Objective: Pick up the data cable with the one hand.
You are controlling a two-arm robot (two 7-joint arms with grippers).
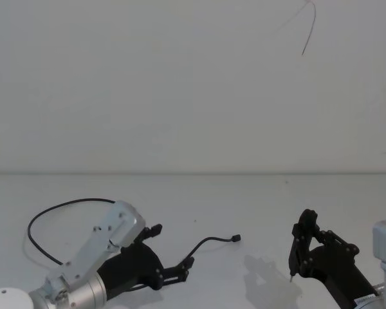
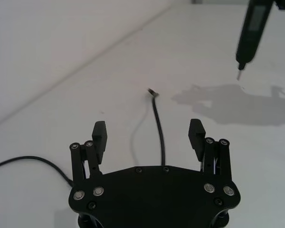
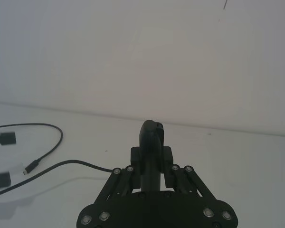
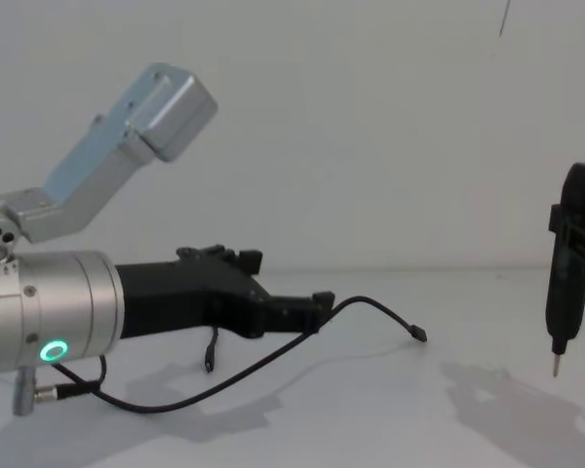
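**Table** (image 1: 257, 199): white, with a plain wall behind its far edge.

**Data cable** (image 2: 159, 133): thin and black, lying toward the near left corner of the table. A wide loop bulges toward the left edge. The run then passes beneath the left arm and comes out between that arm's fingers. It ends in a small plug (image 1: 236, 238) pointing toward the middle of the table. The last stretch arches slightly, and its shadow falls beside it.

**Left gripper** (image 2: 148, 137): black, on a thick silver wrist with a green ring (image 4: 53, 351). It sits low over the near left part of the table. The fingers are spread wide with the cable running through the gap, and neither is closed on it. Whether either finger touches the cable cannot be told.

**Right gripper** (image 1: 301, 241): near the right edge, raised above the table. Its fingers are pressed together on a slim black tool (image 4: 565, 263). The tool hangs upright with its pale tip down, clear of the table and well apart from the plug.
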